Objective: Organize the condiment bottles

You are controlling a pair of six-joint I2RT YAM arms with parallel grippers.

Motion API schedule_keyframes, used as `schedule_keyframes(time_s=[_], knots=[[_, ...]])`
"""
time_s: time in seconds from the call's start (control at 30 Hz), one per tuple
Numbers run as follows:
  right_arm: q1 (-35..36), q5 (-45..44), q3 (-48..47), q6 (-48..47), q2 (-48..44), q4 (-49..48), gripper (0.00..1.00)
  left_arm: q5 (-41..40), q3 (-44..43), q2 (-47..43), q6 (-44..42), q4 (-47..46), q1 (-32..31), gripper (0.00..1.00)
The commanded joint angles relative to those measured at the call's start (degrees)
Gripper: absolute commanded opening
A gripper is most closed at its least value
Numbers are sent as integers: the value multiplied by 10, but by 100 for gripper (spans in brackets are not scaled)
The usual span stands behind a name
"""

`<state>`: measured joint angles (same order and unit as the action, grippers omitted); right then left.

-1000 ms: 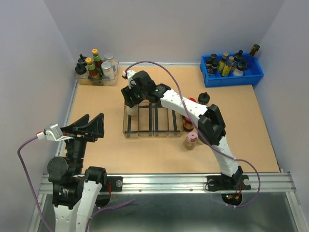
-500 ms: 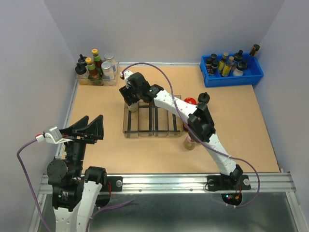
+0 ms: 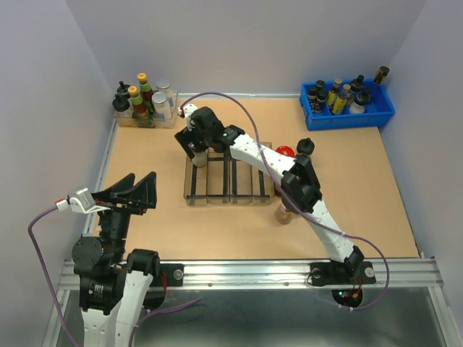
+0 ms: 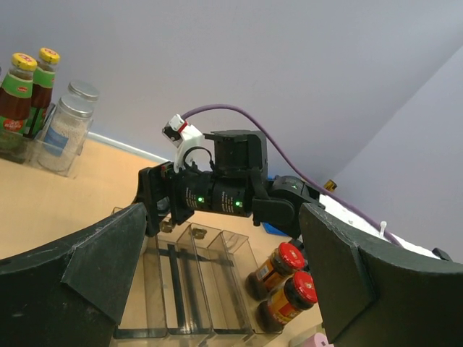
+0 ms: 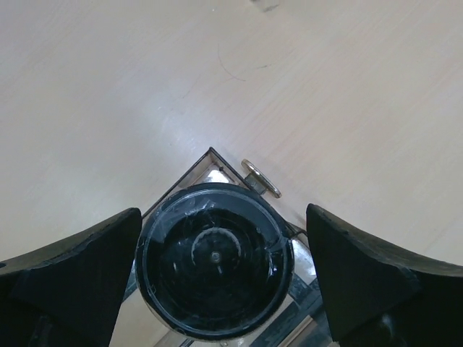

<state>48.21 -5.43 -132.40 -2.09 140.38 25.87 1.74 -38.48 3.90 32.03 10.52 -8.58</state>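
The right gripper is stretched out to the far left corner of the clear divided tray, fingers spread on either side of a black-capped jar. The jar stands upright in the tray's leftmost slot, at its far end. One finger sits right against the cap and the other has a sliver of gap, so nothing is pinched. Back at the near left of the table the left gripper hangs in the air with its fingers wide apart, holding nothing. Just right of the tray stand two red-lidded jars side by side, another black knob-capped jar beyond them, and a pink-capped jar half hidden under the right arm. A grey-lidded jar stands with taller bottles in the far left corner, and a blue bin of dark bottles is far right.
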Motion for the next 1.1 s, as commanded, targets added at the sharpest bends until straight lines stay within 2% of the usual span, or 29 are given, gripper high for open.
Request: schedule_keyframes(time_s=[0.0, 0.13, 0.2, 0.27, 0.37, 0.5, 0.57, 0.7, 0.9, 1.07], knots=[[4, 6, -45, -13, -74, -25, 100, 12, -2, 1, 1, -31, 1, 98], [4, -11, -7, -16, -139, -26, 100, 11, -8, 5, 2, -31, 0, 99], [4, -58, 32, -13, -202, -28, 100, 12, -12, 8, 3, -31, 1, 99], [4, -98, 112, -13, -252, -31, 100, 13, -13, 8, 5, -33, 0, 99], [-15, -223, 224, 19, -338, -36, 100, 26, -5, 8, 5, -39, 0, 99], [-71, -266, 374, 96, -438, -36, 100, 51, 16, 17, 14, -57, 0, 99], [-106, -262, 449, 123, -484, -36, 100, 73, 30, 28, 21, -76, 0, 99], [-150, -216, 525, 136, -526, -36, 100, 105, 48, 49, 34, -103, 0, 99], [-187, -127, 561, 138, -531, -35, 100, 121, 60, 54, 45, -125, 1, 99], [-189, -139, 599, 158, -534, -35, 100, 117, 68, 37, 46, -119, 0, 99]])
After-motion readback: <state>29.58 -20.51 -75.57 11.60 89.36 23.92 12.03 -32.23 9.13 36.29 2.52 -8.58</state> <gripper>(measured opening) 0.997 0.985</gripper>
